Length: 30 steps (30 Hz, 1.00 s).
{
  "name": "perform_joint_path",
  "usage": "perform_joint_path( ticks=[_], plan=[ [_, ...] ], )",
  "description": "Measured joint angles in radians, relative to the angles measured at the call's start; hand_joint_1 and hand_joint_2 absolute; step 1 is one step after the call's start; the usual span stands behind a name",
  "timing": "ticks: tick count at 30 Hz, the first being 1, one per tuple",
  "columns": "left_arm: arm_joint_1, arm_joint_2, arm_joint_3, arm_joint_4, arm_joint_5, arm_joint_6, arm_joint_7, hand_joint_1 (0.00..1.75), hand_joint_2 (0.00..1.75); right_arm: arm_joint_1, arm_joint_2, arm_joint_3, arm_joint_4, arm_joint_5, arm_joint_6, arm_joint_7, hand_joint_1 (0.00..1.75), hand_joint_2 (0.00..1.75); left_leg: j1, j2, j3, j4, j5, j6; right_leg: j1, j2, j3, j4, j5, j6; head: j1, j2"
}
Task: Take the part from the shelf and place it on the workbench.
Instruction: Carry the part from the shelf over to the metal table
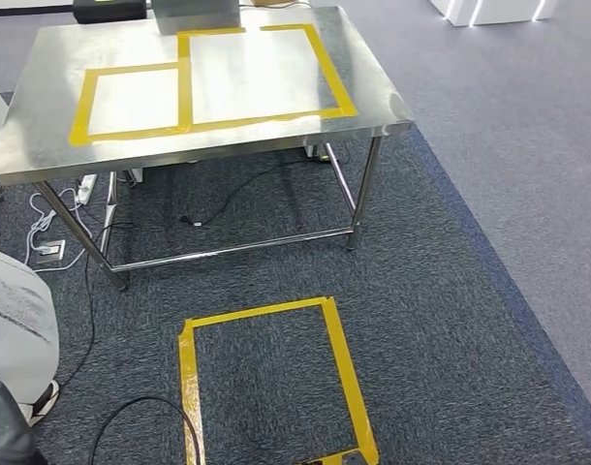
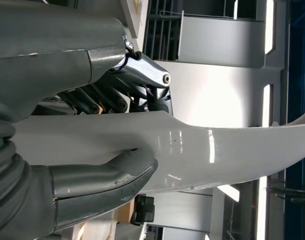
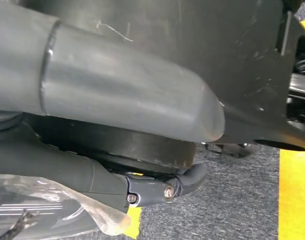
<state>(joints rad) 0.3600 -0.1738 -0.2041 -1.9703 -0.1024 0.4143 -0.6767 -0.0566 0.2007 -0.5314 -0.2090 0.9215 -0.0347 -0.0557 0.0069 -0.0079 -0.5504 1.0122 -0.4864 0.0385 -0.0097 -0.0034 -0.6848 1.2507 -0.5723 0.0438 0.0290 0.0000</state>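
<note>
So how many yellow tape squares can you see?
3. Two side by side on the table: a smaller left square and a bigger right square. The floor square is partly cut off.

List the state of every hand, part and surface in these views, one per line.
left hand: grips the white part between thumb and fingers.
white part: held, off any surface.
right hand: hangs above the carpet, fingers curled; whether it holds anything cannot be told.
workbench: standing, taped yellow rectangles bare.
floor tape square: stuck flat on the carpet.
</note>
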Motion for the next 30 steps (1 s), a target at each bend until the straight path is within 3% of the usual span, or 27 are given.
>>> perform_joint_path(
  ticks=[2, 3, 4, 8, 10, 12, 13, 14, 15, 17, 18, 20, 23, 25, 28, 29, 30],
  plan=[
    [0.000, -0.001, 0.000, 0.000, 0.001, 0.000, 0.000, 1.75, 1.75, 0.000, 0.000, -0.001, 0.000, 0.001, 0.000, 0.000, 0.00, 0.00, -0.003, -0.004, 0.009, 0.001, -0.008, -0.005, 0.002, 0.002, 0.062, -0.143, 0.073, -0.010, 0.000, 0.000],
    [0.000, -0.001, 0.000, 0.000, 0.001, 0.000, 0.000, 1.75, 1.75, -0.001, -0.001, -0.002, 0.000, 0.002, 0.000, 0.000, 0.00, 0.00, -0.004, -0.005, 0.012, 0.002, -0.012, -0.010, 0.003, 0.004, 0.091, -0.199, 0.091, -0.015, 0.000, 0.000],
    [0.000, -0.001, 0.000, -0.001, 0.001, -0.001, 0.000, 1.75, 1.75, -0.002, -0.001, -0.004, 0.000, 0.002, 0.000, 0.000, 0.00, 0.00, -0.005, -0.006, 0.012, 0.003, -0.016, -0.015, 0.005, 0.005, 0.108, -0.232, 0.094, -0.018, -0.001, 0.000],
    [-0.001, -0.001, 0.000, -0.004, 0.001, -0.005, 0.000, 1.75, 1.75, 0.000, 0.000, -0.009, 0.000, 0.006, 0.004, 0.000, 0.00, 0.00, -0.001, -0.005, 0.013, 0.013, -0.029, -0.037, 0.004, 0.005, 0.127, -0.252, 0.086, -0.034, -0.003, 0.000],
    [-0.002, -0.001, 0.000, -0.007, 0.000, -0.008, 0.000, 1.75, 1.75, -0.001, 0.001, -0.012, 0.000, 0.009, 0.008, 0.000, 0.00, 0.00, 0.002, -0.003, -0.022, 0.093, -0.068, -0.049, -0.001, 0.002, 0.141, -0.259, 0.082, -0.043, -0.005, 0.000],
    [-0.001, 0.000, 0.000, -0.007, 0.001, -0.012, 0.000, 1.75, 1.75, -0.001, 0.001, -0.014, 0.000, 0.012, 0.013, 0.002, 0.00, 0.00, 0.004, -0.002, -0.096, 0.229, -0.119, -0.058, -0.001, -0.001, 0.153, -0.259, 0.071, -0.047, -0.007, 0.000],
    [-0.001, 0.000, 0.000, -0.007, 0.001, -0.013, 0.000, 1.75, 1.75, 0.000, 0.001, -0.015, 0.000, 0.013, 0.014, 0.004, 0.00, 0.00, 0.005, -0.001, -0.127, 0.277, -0.127, -0.061, -0.001, -0.001, 0.160, -0.259, 0.065, -0.047, -0.007, 0.000],
    [-0.001, 0.001, 0.000, -0.007, 0.001, -0.013, 0.000, 1.75, 1.75, 0.000, 0.001, -0.016, 0.000, 0.013, 0.015, 0.005, 0.00, 0.00, 0.005, -0.001, -0.141, 0.289, -0.113, -0.061, -0.001, -0.001, 0.168, -0.259, 0.058, -0.046, -0.007, 0.000],
    [0.000, 0.001, 0.000, -0.007, 0.001, -0.014, 0.000, 1.75, 1.75, 0.000, 0.001, -0.016, 0.000, 0.014, 0.015, 0.006, 0.00, 0.00, 0.005, -0.001, -0.136, 0.262, -0.079, -0.060, -0.001, 0.000, 0.179, -0.259, 0.051, -0.045, -0.007, 0.000],
    [-0.001, 0.001, 0.000, -0.007, 0.001, -0.014, 0.000, 1.75, 1.75, 0.000, 0.001, -0.017, 0.001, 0.015, 0.016, 0.007, 0.00, 0.00, 0.004, 0.002, -0.091, 0.138, 0.005, -0.053, -0.001, 0.001, 0.198, -0.260, 0.034, -0.039, -0.007, 0.000],
    [-0.001, 0.002, 0.000, -0.007, 0.001, -0.014, 0.000, 1.75, 1.75, 0.000, 0.001, -0.017, 0.001, 0.015, 0.016, 0.007, 0.00, 0.00, 0.002, 0.004, -0.068, 0.079, 0.026, -0.048, 0.001, 0.001, 0.203, -0.259, 0.025, -0.033, -0.008, 0.000],
    [-0.001, 0.002, 0.000, -0.008, 0.001, -0.015, 0.000, 1.75, 1.75, -0.001, 0.002, -0.017, 0.001, 0.016, 0.018, 0.008, 0.00, 0.00, -0.002, 0.006, -0.048, 0.027, 0.024, -0.035, 0.005, 0.000, 0.209, -0.261, 0.014, -0.020, -0.007, 0.000],
    [0.000, 0.001, -0.001, -0.008, 0.002, -0.020, 0.000, 1.75, 1.75, -0.002, 0.001, -0.019, 0.001, 0.017, 0.018, 0.007, 0.00, 0.00, 0.001, 0.001, -0.033, 0.016, 0.011, -0.014, 0.005, -0.001, 0.226, -0.249, 0.009, -0.003, -0.003, 0.000],
    [-0.001, 0.000, -0.001, -0.008, 0.003, -0.024, 0.000, 1.75, 1.75, -0.005, 0.001, -0.020, 0.001, 0.018, 0.019, 0.007, 0.00, 0.00, 0.003, 0.001, -0.015, 0.013, 0.002, -0.003, 0.005, 0.000, 0.184, -0.171, -0.018, 0.005, 0.001, 0.000],
    [-0.002, 0.000, -0.001, -0.008, 0.004, -0.028, 0.000, 1.75, 1.75, -0.005, 0.001, -0.022, 0.001, 0.019, 0.021, 0.007, 0.00, 0.00, 0.001, 0.001, 0.000, 0.012, -0.017, 0.005, 0.005, 0.001, 0.048, 0.014, -0.079, 0.010, 0.006, 0.000],
    [-0.002, 0.000, -0.001, -0.008, 0.004, -0.029, 0.000, 1.75, 1.75, -0.004, 0.001, -0.023, 0.001, 0.019, 0.021, 0.007, 0.00, 0.00, 0.000, 0.000, 0.007, 0.012, -0.024, 0.006, 0.005, 0.001, 0.020, 0.033, -0.077, 0.008, 0.006, 0.000],
    [-0.002, 0.000, -0.001, -0.008, 0.004, -0.029, 0.000, 1.75, 1.75, -0.003, 0.001, -0.023, 0.001, 0.019, 0.021, 0.007, 0.00, 0.00, -0.001, -0.001, 0.018, 0.012, -0.033, 0.005, 0.006, 0.001, 0.010, 0.014, -0.053, 0.006, 0.006, 0.000]
  ],
)
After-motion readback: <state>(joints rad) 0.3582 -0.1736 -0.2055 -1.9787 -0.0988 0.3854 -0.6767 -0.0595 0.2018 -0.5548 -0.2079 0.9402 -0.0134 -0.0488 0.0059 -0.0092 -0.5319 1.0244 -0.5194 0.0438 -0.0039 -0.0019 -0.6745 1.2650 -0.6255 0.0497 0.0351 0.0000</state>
